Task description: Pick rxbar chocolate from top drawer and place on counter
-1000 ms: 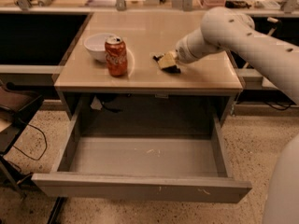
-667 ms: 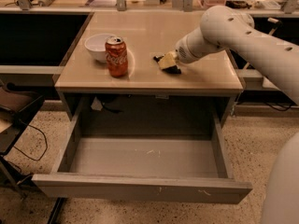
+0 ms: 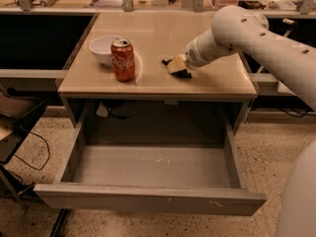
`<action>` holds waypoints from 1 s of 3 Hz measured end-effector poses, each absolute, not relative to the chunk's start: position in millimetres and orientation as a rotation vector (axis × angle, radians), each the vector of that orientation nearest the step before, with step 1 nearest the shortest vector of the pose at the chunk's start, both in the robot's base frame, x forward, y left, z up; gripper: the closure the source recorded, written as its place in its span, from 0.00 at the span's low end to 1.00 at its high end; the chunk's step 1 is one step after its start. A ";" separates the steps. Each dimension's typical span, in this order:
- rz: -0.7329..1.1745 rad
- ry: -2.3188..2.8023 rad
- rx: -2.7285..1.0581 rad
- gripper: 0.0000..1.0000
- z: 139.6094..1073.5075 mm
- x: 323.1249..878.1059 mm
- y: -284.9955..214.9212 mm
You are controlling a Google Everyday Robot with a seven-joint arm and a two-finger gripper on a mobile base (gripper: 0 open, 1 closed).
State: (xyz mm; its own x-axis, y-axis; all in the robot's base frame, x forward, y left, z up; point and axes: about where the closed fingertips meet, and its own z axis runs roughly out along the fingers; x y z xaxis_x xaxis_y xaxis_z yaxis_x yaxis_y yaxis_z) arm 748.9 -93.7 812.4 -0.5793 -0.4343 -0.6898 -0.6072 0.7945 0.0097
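Note:
The top drawer (image 3: 148,199) is pulled fully out below the counter, and its flat grey bottom shows nothing in it. My gripper (image 3: 177,65) is down at the counter (image 3: 163,31) surface, right of centre, on the end of the white arm that reaches in from the right. Dark bits of the rxbar chocolate (image 3: 184,74) show at the gripper, low on the counter top. Most of the bar is hidden by the gripper.
A red soda can (image 3: 123,59) stands on the counter left of the gripper, with a white bowl (image 3: 101,49) just behind it. The white arm (image 3: 256,38) crosses the counter's right side. Cables and a dark object (image 3: 19,115) lie on the floor at left.

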 end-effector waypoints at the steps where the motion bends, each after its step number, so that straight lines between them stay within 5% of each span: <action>1: 0.319 2.279 -0.766 0.36 812.3 748.9 -93.7; 2: 0.320 2.279 -0.766 0.12 812.3 748.9 -93.6; 3: 0.320 2.279 -0.766 0.00 812.4 748.9 -93.4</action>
